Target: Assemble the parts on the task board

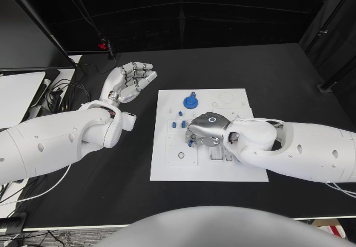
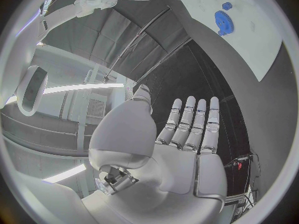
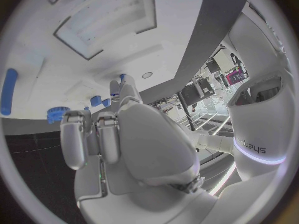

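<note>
In the head view, the task board (image 1: 204, 170) lay in the middle of the black counter (image 1: 282, 72), with bare counter showing along all of its edges and the widest open stretch toward the far and right edges. A blue gear (image 1: 191, 102) sat near the board's far left corner, and small blue parts (image 1: 178, 124) lay on the board just in front of the gear. The right hand (image 1: 206, 130) hung over the board's middle, fingers curled downward beside a blue part (image 1: 191, 144); whether it gripped that part could not be told. The left hand (image 1: 132, 81) lay off the board, beyond its far left corner, flat with fingers extended and holding nothing.

In the left wrist view, the left hand (image 2: 187, 134) showed fingers straight and side by side over dark counter, the board's edge and the gear (image 2: 224, 22) well apart from it.

In the right wrist view, the right hand (image 3: 118, 134) was bent toward the board (image 3: 93, 59), with blue parts (image 3: 96, 101) near its fingertips (image 3: 119, 84) and a toothed blue part (image 3: 57, 114) beside them.
</note>
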Robot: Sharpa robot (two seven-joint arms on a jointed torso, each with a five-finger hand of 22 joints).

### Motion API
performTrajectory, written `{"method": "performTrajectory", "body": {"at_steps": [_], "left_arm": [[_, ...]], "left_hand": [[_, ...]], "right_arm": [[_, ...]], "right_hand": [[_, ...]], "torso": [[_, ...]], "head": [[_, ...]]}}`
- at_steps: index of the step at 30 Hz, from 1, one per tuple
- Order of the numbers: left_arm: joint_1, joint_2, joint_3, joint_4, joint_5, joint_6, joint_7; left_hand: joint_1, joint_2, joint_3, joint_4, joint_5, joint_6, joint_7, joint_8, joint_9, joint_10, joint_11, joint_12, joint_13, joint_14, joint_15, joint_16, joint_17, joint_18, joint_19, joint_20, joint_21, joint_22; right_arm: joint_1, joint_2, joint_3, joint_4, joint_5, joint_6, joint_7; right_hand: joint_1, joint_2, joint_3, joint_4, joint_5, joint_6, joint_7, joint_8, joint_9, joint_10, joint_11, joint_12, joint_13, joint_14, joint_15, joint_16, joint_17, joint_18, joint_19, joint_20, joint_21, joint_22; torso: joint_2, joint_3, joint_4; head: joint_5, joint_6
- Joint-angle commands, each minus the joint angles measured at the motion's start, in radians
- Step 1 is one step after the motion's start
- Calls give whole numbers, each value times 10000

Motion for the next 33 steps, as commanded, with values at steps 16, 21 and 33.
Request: {"method": "performTrajectory", "body": {"at_steps": [16, 21, 33], "left_arm": [[12, -2, 9, 8, 8, 66, 443], [12, 1, 9, -4, 8, 73, 434], [12, 11, 9, -14, 8, 105, 430]], "left_hand": [[31, 125, -60, -3, 61, -90, 1119, 78, -22, -66, 25, 56, -12, -35, -30, 78, -27, -36, 51, 15, 55, -19], [31, 125, -60, -3, 61, -90, 1119, 78, -22, -66, 25, 56, -12, -35, -30, 78, -27, -36, 51, 15, 55, -19], [32, 132, -65, -4, 64, -95, 1119, 82, -25, -67, 25, 62, -13, -36, -30, 84, -33, -36, 51, 15, 55, -23]], "right_arm": [[-8, 71, -4, 54, -223, 366, -77], [-9, 79, -6, 63, -226, 252, -88], [-19, 6, -10, 111, -201, -1018, -8]], "right_hand": [[-308, -333, -140, 60, 35, -483, 6, -357, -44, -434, 147, -285, -15, 1043, 148, -30, 2541, 11, 842, 139, -179, 2502], [-605, -493, -299, 63, 33, -800, -25, -558, -50, -685, 225, -277, -10, 1013, 206, -88, 2409, 39, 776, 191, -274, 2458], [-1338, -747, -523, 45, 32, -1185, -56, -702, -28, -1120, 336, -258, 7, 937, 295, -238, 2080, 58, 733, 301, -341, 2429]], "torso": [[6, -1, 2], [0, 2, 2], [2, -1, 0]], "head": [[7, 0], [-7, 0], [-15, 0]]}}
